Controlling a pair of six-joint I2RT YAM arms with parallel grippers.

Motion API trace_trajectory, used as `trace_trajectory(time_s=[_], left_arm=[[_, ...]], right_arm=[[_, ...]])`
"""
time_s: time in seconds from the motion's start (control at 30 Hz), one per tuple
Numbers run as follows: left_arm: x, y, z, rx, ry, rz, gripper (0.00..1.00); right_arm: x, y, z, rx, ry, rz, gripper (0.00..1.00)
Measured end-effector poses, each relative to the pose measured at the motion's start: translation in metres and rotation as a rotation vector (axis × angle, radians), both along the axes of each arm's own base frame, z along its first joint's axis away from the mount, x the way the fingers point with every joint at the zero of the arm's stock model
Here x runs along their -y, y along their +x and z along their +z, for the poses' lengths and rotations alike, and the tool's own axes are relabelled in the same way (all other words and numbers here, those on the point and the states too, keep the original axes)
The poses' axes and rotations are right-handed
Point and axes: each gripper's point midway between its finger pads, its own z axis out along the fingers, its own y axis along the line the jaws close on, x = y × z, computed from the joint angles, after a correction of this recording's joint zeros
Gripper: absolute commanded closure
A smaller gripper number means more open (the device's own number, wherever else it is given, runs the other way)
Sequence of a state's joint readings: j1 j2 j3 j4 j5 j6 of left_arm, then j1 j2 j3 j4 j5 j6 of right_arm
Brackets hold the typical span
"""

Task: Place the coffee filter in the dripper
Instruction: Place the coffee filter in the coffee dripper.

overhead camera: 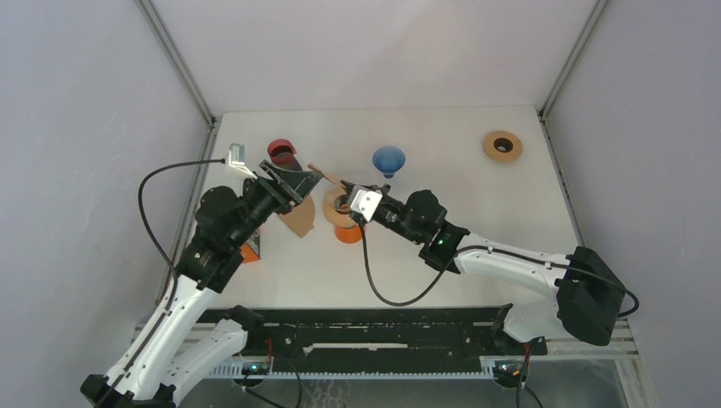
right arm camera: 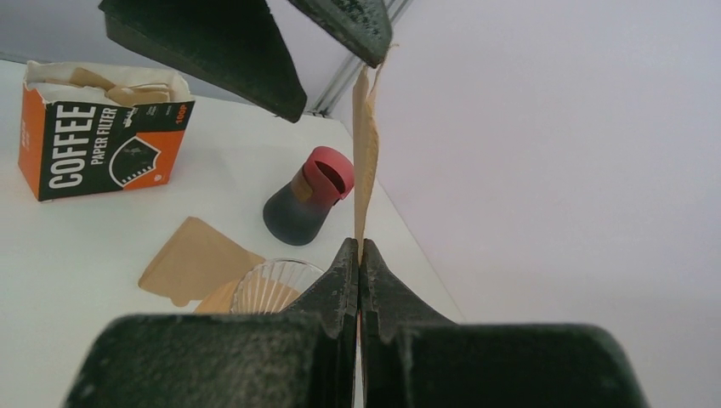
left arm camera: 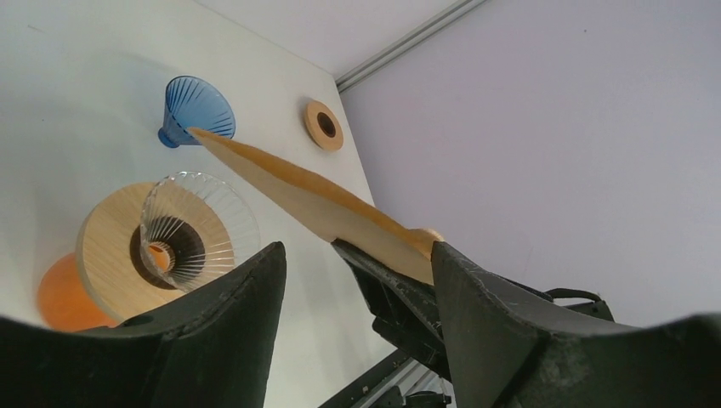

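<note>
Top view: my left gripper (overhead camera: 298, 180) and right gripper (overhead camera: 347, 190) meet over the dripper (overhead camera: 340, 206), with the coffee filter (overhead camera: 326, 174) held edge-on between them.
Left wrist: my jaws are spread wide and the filter rests against one finger.
Right wrist: my jaws are pinched closed on the filter's lower edge.

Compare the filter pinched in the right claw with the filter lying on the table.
The pinched filter stands on edge in the air, clamped by the right claw; the table filter lies flat. The pinched filter touches the left claw too; no claw touches the table filter. Both are brown paper.
</note>
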State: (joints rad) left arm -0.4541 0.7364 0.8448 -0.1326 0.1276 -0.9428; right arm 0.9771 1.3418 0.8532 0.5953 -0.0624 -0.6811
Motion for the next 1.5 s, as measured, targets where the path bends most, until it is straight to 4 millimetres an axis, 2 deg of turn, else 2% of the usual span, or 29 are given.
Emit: trace_trajectory(time_s=[0.17,0.37,0.83,1.1,1.5], left_arm=[[-0.006,-0.001,-0.009,-0.011,0.004,0.029,0.33],[-0.011,-0.002,-0.007,-0.008,-0.003,0.051,0.39],[-0.007,0.001,-0.007,-0.034,-0.036,0.047,0.39],[-0.006,0.003,-0.008,-0.039,-0.040,0.047,0.44],[-0.003,0.007,-0.021,-0.075,-0.030,0.048,0.49]], right_arm=[[0.002,0.003,0.001,0.004,0.006,-0.021,1.00],[0.003,0.005,0.001,0.004,0.010,-0.036,1.00],[0.001,0.006,-0.004,0.019,-0.017,-0.054,1.00],[-0.001,0.006,-0.006,0.035,-0.027,-0.061,1.00],[-0.001,0.007,-0.001,0.045,-0.013,-0.068,1.00]])
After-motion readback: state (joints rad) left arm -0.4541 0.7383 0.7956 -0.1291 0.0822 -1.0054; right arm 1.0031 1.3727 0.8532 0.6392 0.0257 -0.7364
